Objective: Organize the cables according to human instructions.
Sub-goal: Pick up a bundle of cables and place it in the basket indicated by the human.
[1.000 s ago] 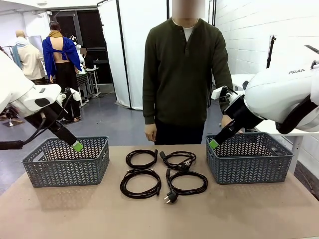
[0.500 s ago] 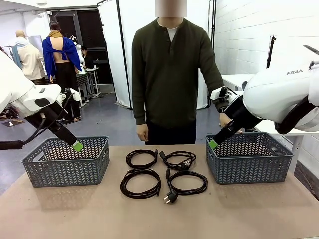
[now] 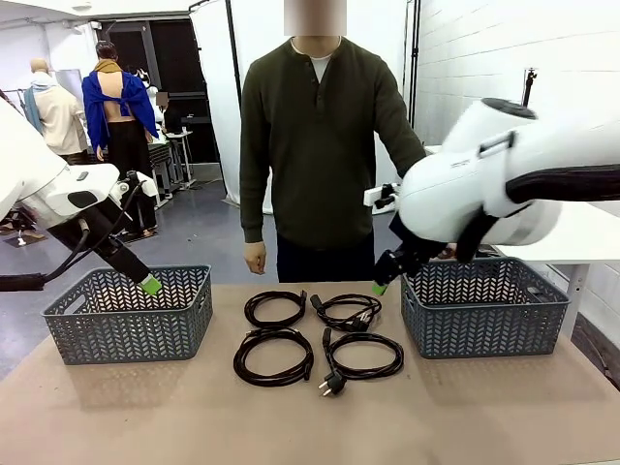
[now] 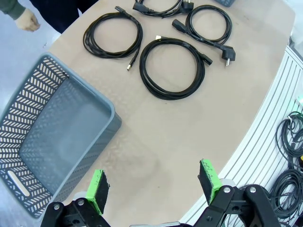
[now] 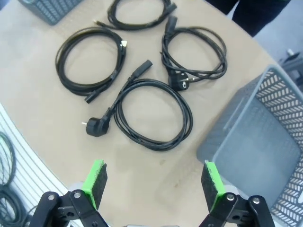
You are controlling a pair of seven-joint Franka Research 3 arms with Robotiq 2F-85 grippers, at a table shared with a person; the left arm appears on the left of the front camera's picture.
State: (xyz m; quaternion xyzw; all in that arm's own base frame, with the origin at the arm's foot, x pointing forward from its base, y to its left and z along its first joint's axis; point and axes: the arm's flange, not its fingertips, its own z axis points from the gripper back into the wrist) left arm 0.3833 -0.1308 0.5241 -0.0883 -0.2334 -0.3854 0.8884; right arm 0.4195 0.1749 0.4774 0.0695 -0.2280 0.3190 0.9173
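Right wrist view — cables (image 5: 142, 69) beyond splayed pincer (image 5: 152, 175), untouched

Left arm (image 3: 44, 189) comes in from the left, forearm sloping down and to the right. The left gripper (image 3: 150, 285) is at its low end, jaws spread wide, green pads (image 4: 98, 188) bare, empty. Right arm (image 3: 484, 179) reaches in from the right toward the middle, wrist angled down and left. The right gripper (image 3: 380, 288) is also spread wide and empty.
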